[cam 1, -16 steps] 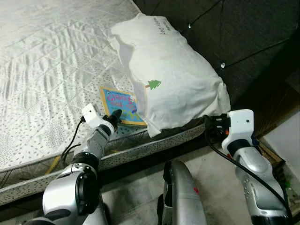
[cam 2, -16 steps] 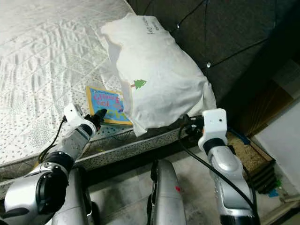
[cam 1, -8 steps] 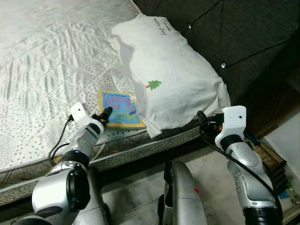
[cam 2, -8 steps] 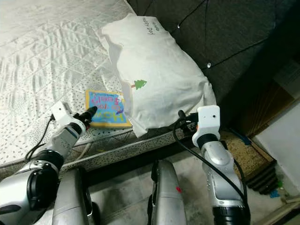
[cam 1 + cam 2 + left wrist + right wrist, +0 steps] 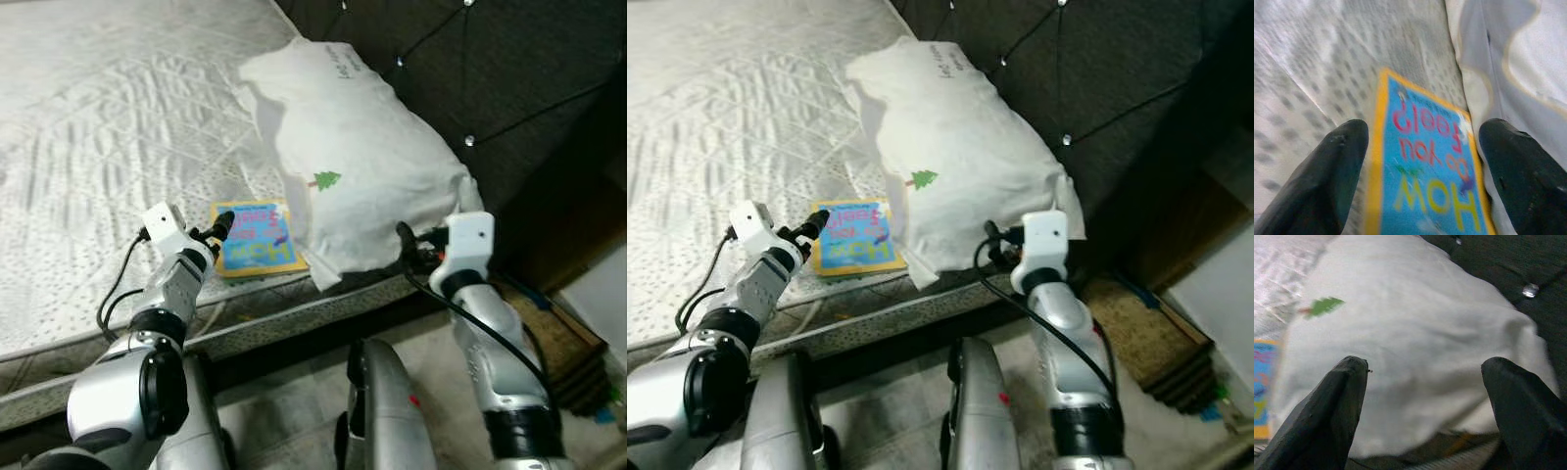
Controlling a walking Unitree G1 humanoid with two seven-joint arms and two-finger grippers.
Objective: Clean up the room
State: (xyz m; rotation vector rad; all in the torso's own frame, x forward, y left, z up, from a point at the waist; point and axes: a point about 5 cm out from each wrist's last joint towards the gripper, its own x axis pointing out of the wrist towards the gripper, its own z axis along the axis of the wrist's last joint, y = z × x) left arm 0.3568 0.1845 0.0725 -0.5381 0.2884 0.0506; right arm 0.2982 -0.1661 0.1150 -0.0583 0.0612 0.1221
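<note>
Mattress holds "HOW" book and pillow; left hand, right hand both spread

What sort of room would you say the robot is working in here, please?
Most likely a bedroom. A quilted white mattress has a white pillow leaning against a dark tufted headboard, and a blue children's book lies on the bed beside the pillow.

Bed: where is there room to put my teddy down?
The bed is bare across the wide stretch on the robot's left of the pillow and beyond the book. It is crowded near the bed's edge, where the book lies against the pillow with the left end effector at it.
</note>
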